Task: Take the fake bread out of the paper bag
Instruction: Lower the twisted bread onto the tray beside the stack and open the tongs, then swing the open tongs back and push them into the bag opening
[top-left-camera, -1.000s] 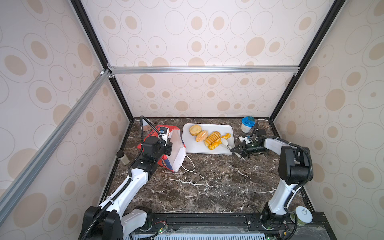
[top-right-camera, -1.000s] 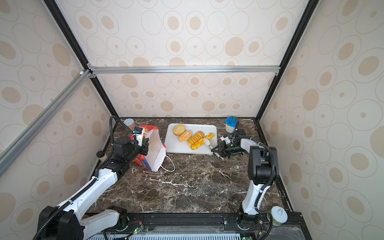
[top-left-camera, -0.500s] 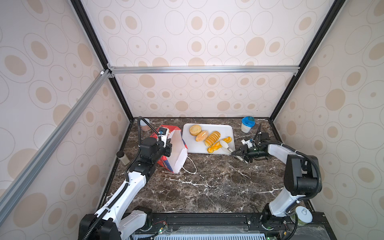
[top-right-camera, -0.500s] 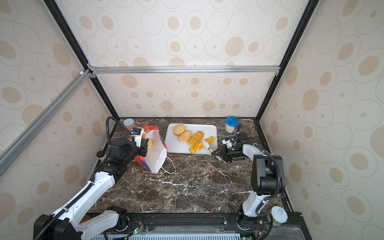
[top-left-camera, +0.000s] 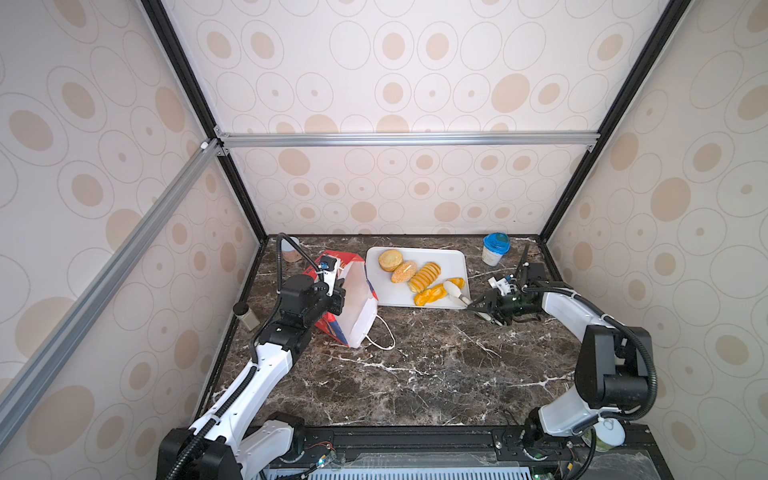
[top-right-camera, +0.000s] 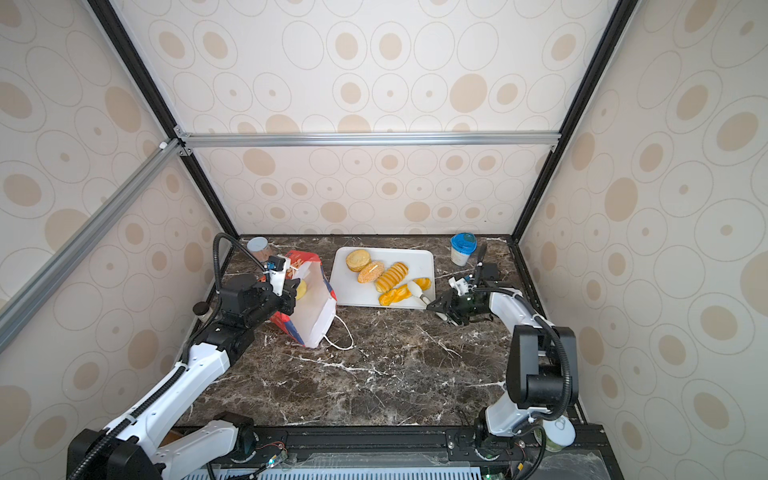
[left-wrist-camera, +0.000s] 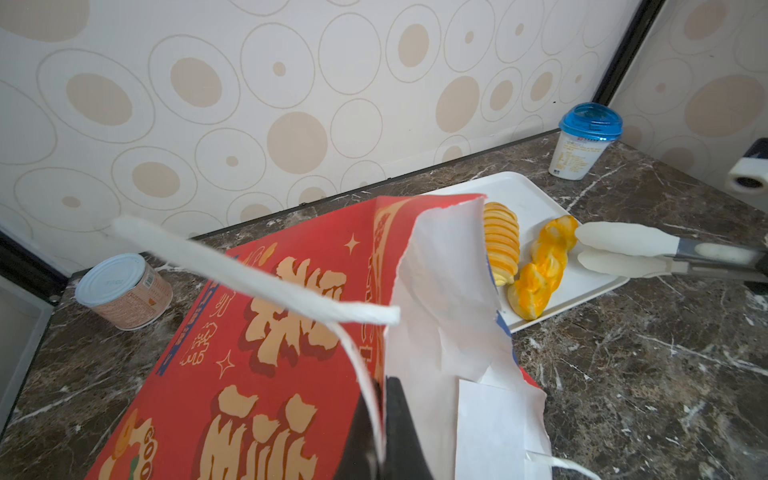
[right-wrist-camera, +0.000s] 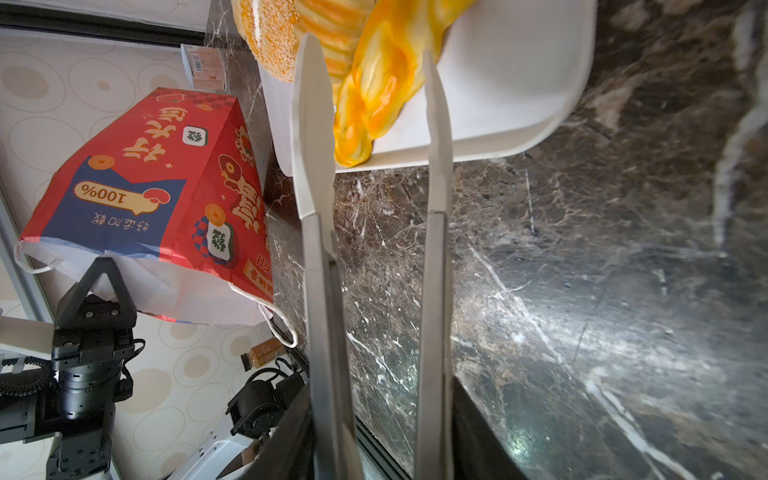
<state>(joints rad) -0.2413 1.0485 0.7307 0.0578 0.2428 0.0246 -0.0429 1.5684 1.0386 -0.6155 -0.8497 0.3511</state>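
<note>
Unloading looks mostly done: four pieces of fake bread (top-left-camera: 424, 276) lie on the white tray (top-left-camera: 442, 259), namely round bun (top-left-camera: 390, 259), seeded oval (top-left-camera: 404, 271), ridged loaf (top-right-camera: 391, 276) and braided twist (right-wrist-camera: 382, 75). Right gripper (top-left-camera: 484, 309) clamps the tongs (right-wrist-camera: 316, 291); their tips stand spread either side of the twist, not squeezing it. Left gripper (left-wrist-camera: 382, 395) is pinched tight on the paper bag (top-left-camera: 357, 307) rim, bag tilted. One yellow piece (top-right-camera: 301, 289) shows inside, so at least one is left; anything deeper is hidden.
</note>
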